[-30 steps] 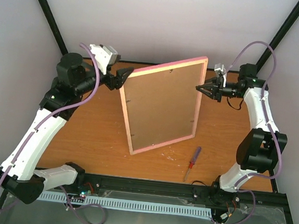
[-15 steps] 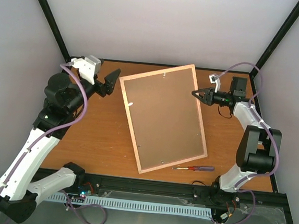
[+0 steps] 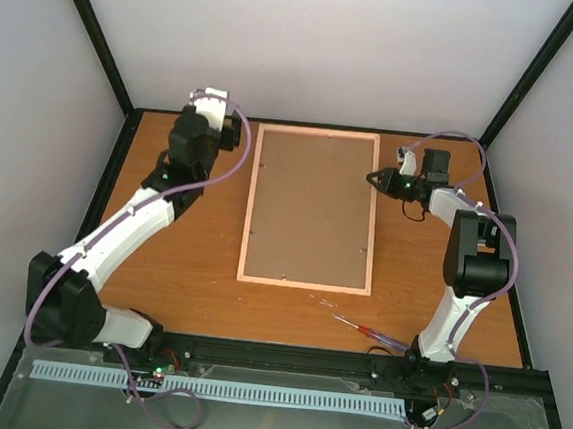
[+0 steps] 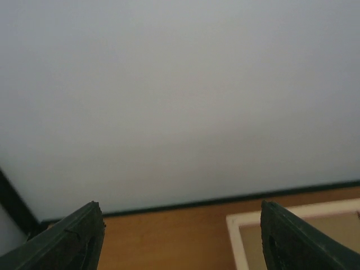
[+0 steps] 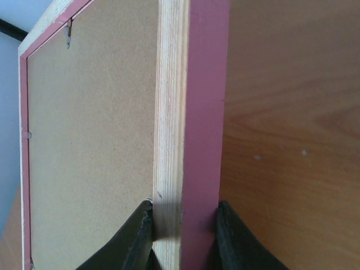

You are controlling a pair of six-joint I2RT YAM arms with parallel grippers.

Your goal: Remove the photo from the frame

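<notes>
Top cam alone showed the layout: 1 frame (image 3: 310, 209) was held over the table (image 3: 182, 256), hardboard back up, front hidden. 1 screwdriver (image 3: 369, 332) lay near its front-right corner, not touching.

Right wrist cam alone showed the grip. The right gripper (image 5: 183, 212) was clamped on the frame's right rim, w/ pale wood and pink edge between its fingers (image 5: 135, 236).

Left wrist cam: left gripper (image 4: 179, 207) spread wide, holding nothing, facing the back wall (image 4: 169, 84). The frame's corner sat low right.
</notes>
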